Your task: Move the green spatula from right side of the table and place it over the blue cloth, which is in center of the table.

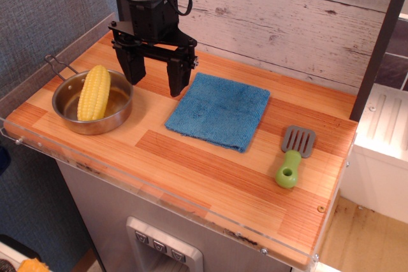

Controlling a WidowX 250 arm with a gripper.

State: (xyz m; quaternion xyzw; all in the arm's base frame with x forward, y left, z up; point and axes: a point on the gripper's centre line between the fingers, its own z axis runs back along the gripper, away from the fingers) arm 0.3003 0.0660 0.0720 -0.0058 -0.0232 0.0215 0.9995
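Note:
The green spatula lies flat on the right side of the table, grey slotted blade pointing away, lime-green handle with a hole toward the front. The blue cloth lies flat in the center, nothing on it. My gripper hangs over the back left of the table, between the pan and the cloth's left edge. Its two black fingers are spread apart and hold nothing. It is far from the spatula.
A steel pan with a yellow corn cob in it stands at the left. A clear plastic rim runs along the table's front edge. A grey plank wall stands behind, and a dark post at the right.

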